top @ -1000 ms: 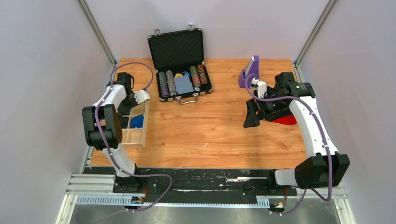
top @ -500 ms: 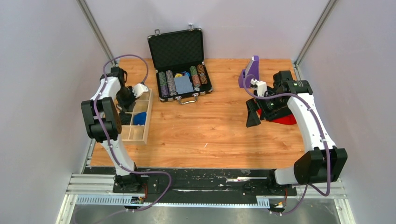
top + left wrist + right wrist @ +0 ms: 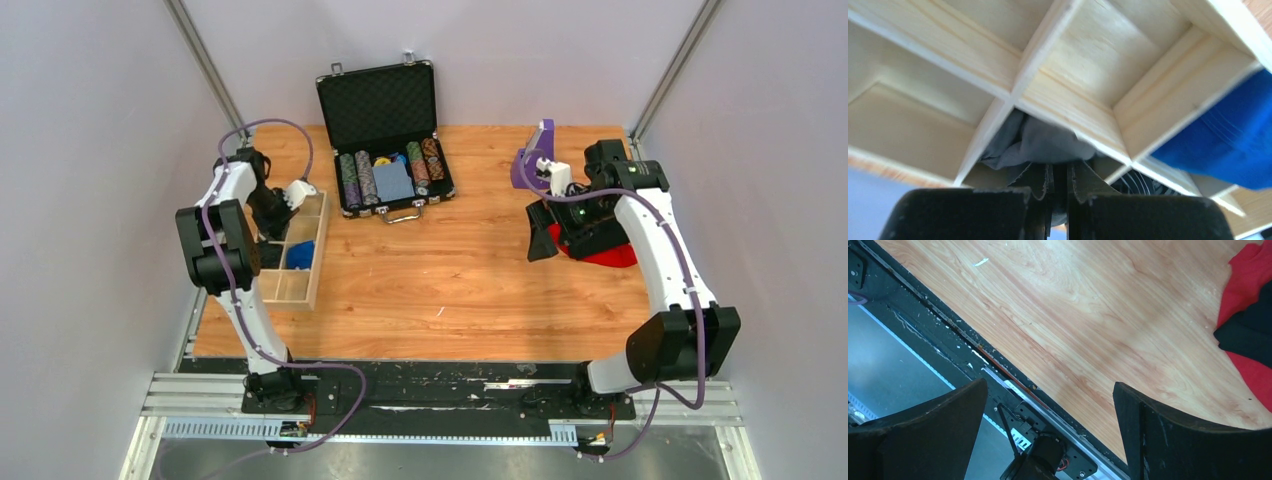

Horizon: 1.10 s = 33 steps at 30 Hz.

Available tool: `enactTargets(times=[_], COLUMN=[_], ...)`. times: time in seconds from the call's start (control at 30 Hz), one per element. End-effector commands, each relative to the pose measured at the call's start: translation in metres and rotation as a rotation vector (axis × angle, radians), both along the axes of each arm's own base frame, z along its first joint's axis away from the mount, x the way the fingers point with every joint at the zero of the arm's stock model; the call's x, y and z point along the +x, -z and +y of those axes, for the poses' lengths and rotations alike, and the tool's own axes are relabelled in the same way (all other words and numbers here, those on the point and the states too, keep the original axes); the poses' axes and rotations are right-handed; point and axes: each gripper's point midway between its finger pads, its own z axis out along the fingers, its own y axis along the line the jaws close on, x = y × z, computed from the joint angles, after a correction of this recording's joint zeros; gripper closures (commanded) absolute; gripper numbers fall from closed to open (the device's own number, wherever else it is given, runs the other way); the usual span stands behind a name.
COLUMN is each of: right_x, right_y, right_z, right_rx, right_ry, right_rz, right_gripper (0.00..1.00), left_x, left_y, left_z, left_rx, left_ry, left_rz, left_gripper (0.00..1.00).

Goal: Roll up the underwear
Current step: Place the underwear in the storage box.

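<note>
Pale-wood organiser tray, at left: over the past second we have brought the left gripper down into one compartment, its jaws closed on an edge of the charcoal-grey underwear bunched there. Letting it go comes next; rolling is not yet begun. At right, the right gripper gapes wide, drawn slightly rearward near the red garment.

Left pincer pinched closed on the underwear; right pincer spread wide apart.

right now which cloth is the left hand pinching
The grey underwear, down in the wooden tray; the blue cloth sits in another compartment, untouched.
</note>
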Motion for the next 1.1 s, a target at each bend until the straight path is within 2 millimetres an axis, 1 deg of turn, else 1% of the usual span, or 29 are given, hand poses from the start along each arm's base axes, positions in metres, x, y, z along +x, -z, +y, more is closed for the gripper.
enactTargets(times=[0.0,0.07,0.1,0.13,0.17,0.23,0.3,0.33,0.37,0.4,0.43,0.47,0.5,0.53,0.57,0.6,0.63,0.67,0.8,0.83,0.97,1.03,1.07], right_x=[0.019,0.025,0.027,0.028,0.029,0.030,0.033,0.034,0.035,0.036,0.036,0.035,0.034,0.033,0.032,0.031,0.031,0.030,0.029,0.028,0.019,0.014,0.011], right_y=[-0.020,-0.028,-0.031,-0.035,-0.036,-0.038,-0.038,-0.038,-0.038,-0.038,-0.038,-0.039,-0.040,-0.040,-0.042,-0.044,-0.046,-0.049,-0.061,-0.064,-0.073,-0.077,-0.079], right_z=[0.001,0.005,0.007,0.010,0.011,0.014,0.015,0.015,0.016,0.018,0.019,0.021,0.022,0.023,0.023,0.024,0.025,0.026,0.030,0.031,0.033,0.034,0.034], right_rx=[-0.009,-0.010,-0.008,-0.004,0.000,0.007,0.008,0.011,0.016,0.024,0.033,0.042,0.050,0.056,0.062,0.068,0.074,0.082,0.114,0.120,0.141,0.152,0.156], right_ry=[0.004,-0.003,-0.006,-0.009,-0.011,-0.018,-0.016,-0.013,-0.011,-0.010,-0.010,-0.014,-0.017,-0.019,-0.019,-0.020,-0.020,-0.021,-0.026,-0.028,-0.033,-0.028,-0.031], right_rz=[-0.080,-0.110,-0.122,-0.131,-0.134,-0.144,-0.153,-0.160,-0.165,-0.167,-0.167,-0.168,-0.169,-0.169,-0.171,-0.175,-0.178,-0.185,-0.213,-0.221,-0.249,-0.263,-0.271], right_gripper=[0.00,0.00,0.00,0.00,0.00,0.00,0.00,0.00,0.00,0.00,0.00,0.00,0.00,0.00,0.00,0.00,0.00,0.00,0.00,0.00,0.00,0.00,0.00], left_x=[-0.073,-0.075,-0.070,-0.073,-0.067,-0.066,-0.063,-0.059,-0.058,-0.052,-0.045,-0.045,-0.038,-0.039,-0.036,-0.036,-0.037,-0.037,-0.042,-0.044,-0.058,-0.067,-0.070], left_y=[0.044,0.043,0.044,0.040,0.041,0.039,0.036,0.030,0.026,0.017,0.013,-0.003,-0.010,-0.027,-0.033,-0.047,-0.053,-0.064,-0.084,-0.086,-0.100,-0.099,-0.095], left_z=[-0.055,-0.056,-0.052,-0.052,-0.050,-0.051,-0.052,-0.053,-0.053,-0.051,-0.047,-0.046,-0.041,-0.040,-0.036,-0.035,-0.032,-0.031,-0.028,-0.028,-0.031,-0.030,-0.027], left_rx=[-0.250,-0.281,-0.302,-0.346,-0.364,-0.395,-0.398,-0.393,-0.388,-0.371,-0.350,-0.334,-0.308,-0.291,-0.269,-0.256,-0.241,-0.231,-0.195,-0.192,-0.189,-0.174,-0.152], left_ry=[-0.103,-0.150,-0.195,-0.233,-0.246,-0.273,-0.288,-0.286,-0.287,-0.297,-0.295,-0.296,-0.294,-0.289,-0.287,-0.289,-0.291,-0.296,-0.306,-0.301,-0.294,-0.295,-0.302], left_rz=[0.366,0.402,0.413,0.444,0.453,0.457,0.400,0.342,0.314,0.239,0.179,0.118,0.055,-0.002,-0.041,-0.086,-0.102,-0.133,-0.209,-0.212,-0.210,-0.198,-0.189], left_gripper=[1.00,1.00,1.00,1.00,1.00,0.99,0.85,0.83,0.79,0.76,0.67,0.62,0.55,0.53,0.50,0.49,0.48,0.47,0.43,0.41,0.40,0.45,0.50])
